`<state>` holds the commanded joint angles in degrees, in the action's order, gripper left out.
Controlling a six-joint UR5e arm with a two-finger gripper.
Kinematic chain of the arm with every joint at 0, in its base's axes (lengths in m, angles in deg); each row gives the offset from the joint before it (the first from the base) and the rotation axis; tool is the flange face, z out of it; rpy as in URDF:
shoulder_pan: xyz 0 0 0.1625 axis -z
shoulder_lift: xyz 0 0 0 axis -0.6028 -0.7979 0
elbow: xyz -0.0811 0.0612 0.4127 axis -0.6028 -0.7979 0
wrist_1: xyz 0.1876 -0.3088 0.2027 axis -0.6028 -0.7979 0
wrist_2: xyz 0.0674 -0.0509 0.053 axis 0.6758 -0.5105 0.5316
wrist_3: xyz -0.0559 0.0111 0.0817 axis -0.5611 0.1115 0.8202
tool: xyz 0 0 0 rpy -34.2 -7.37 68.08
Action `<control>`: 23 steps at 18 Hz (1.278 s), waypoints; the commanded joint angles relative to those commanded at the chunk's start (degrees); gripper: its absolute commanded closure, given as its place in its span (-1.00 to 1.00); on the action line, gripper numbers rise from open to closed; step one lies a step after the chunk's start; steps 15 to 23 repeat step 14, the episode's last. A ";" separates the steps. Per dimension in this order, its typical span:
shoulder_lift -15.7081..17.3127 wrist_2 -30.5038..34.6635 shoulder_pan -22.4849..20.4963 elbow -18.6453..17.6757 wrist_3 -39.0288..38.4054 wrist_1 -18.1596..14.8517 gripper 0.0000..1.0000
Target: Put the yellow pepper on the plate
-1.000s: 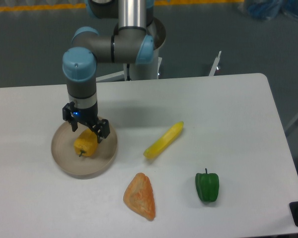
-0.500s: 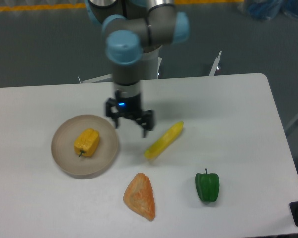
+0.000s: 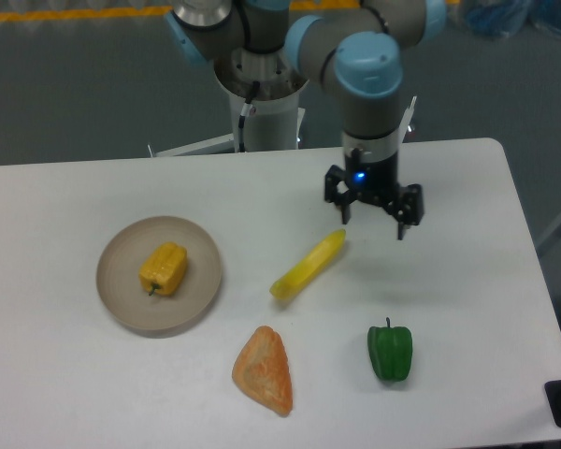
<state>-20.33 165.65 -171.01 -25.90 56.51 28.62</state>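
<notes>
So one yellow pepper (image 3: 163, 269) sits on the one plate (image 3: 122, 299), left side of the white counter (image 3: 449, 309). One green pepper (image 3: 390, 352), one banana piece (image 3: 308, 265), one orange wedge (image 3: 264, 370) around. Grey floor behind. Claw (image 3: 374, 218) has swung right from beside the plate, fingers apart, holding nothing.

even, soft overhead light fills the scene, bright without harsh glare. the white table (image 3: 262, 187) below the gripper (image 3: 373, 218) reads slightly bluish and flat. shadows are faint and diffuse, a pale smudge under the gripper and thin dark rims beneath items to its left. the whole frame is mildly soft and low in resolution.
</notes>
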 joint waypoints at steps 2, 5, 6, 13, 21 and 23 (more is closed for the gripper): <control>-0.35 0.00 0.00 0.00 0.09 0.52 -1.00; -1.93 0.18 0.35 0.53 0.09 1.05 -1.00; -2.28 0.18 0.44 0.88 0.09 1.05 -1.00; -3.17 0.44 0.62 2.38 0.18 1.22 -1.00; -3.25 0.44 0.62 2.46 0.09 1.22 -1.00; -3.25 0.44 0.62 2.46 0.09 1.22 -1.00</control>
